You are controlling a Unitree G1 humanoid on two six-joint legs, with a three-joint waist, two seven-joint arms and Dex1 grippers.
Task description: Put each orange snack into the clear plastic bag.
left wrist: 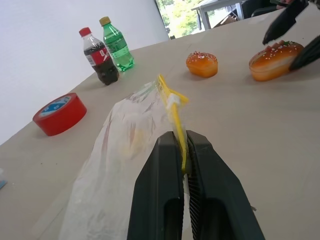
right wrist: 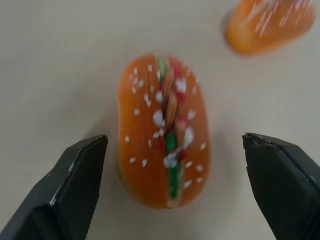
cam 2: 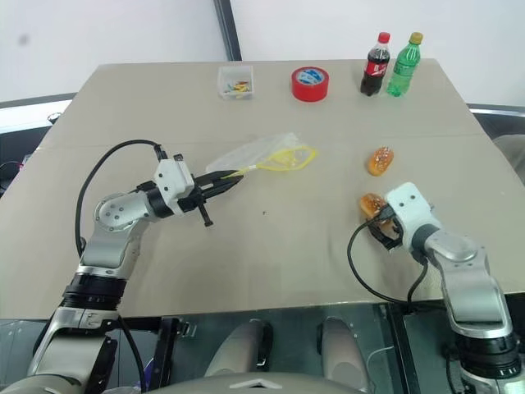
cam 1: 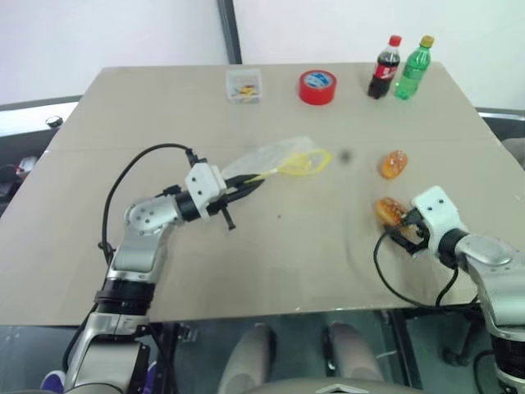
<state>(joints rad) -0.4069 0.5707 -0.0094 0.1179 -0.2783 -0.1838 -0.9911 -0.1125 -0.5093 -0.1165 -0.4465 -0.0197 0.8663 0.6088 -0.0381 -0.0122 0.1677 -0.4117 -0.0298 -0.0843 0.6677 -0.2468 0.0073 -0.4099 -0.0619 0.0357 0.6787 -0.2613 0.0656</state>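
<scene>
Eye views: both orange snacks, near (cam 1: 390,211) and far (cam 1: 394,163), are seen lying on the bench (cam 1: 271,263), outside the clear plastic bag (cam 1: 275,158); nothing is bagged yet. A red tape roll (cam 1: 317,87), two bottles (cam 1: 399,67) and a small clear box (cam 1: 244,85) are ranged well behind, obstructing nothing.

Left wrist view: the left gripper (left wrist: 183,150) is clenched on the bag's yellow zip strip (left wrist: 172,107).

Right wrist view: the right gripper (right wrist: 175,187) is spread, its fingers (right wrist: 75,172) flanking the near snack untouched.

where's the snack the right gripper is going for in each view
Left eye: nearer orange snack, lower right, beside the right gripper.
Right eye: lower right.
Left wrist: upper right.
Right wrist: centre.
Shared landmark: the other orange snack lies just beyond it.
</scene>
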